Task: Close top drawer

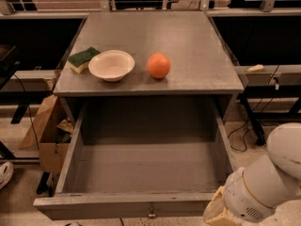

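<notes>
Starting nearest you, the hand (pixel 215 213) sits low, just beside the right end of the front of the top drawer (pixel 117 205). The bulky white wrist hides most of it, so you cannot tell whether it is clenched or released, or whether it touches the front panel. The top drawer is pulled all the way out towards you, with its inside bare. The small round knob (pixel 151 215) is at the centre of the front, well to the left of the hand.

Judge the drawer as stiff and fairly heavy: it is a wide, deep box that should slide straight. You need no grip. Press flat on the plain front, near the knob. A shove at the right end could skew the drawer and make it bind. The smooth panel may let the hand slip, so push squarely.

Beyond the drawer, the counter (pixel 197 36) carries a bowl (pixel 111 65), an orange (pixel 158 65) just to its right and a sponge (pixel 83 59) to its left. A hard slam could set the orange rolling.
</notes>
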{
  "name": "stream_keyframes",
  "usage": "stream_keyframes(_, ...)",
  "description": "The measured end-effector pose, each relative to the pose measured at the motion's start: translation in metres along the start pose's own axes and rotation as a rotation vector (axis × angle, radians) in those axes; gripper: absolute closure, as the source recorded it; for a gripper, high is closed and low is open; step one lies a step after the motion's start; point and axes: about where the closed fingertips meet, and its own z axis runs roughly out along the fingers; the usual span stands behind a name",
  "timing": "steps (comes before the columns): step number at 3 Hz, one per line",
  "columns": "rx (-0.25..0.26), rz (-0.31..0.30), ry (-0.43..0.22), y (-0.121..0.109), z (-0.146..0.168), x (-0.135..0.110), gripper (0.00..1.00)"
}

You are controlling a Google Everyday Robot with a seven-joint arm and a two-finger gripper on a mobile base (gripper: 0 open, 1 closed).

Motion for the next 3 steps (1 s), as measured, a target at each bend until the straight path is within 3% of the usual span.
stream_keyframes(1,0.01,0.024,-0.04,0.003,0.032,0.008,1.0)
stream_keyframes(3,0.096,0.009,-0.074,-0.024,0.061,-0.007,0.58)
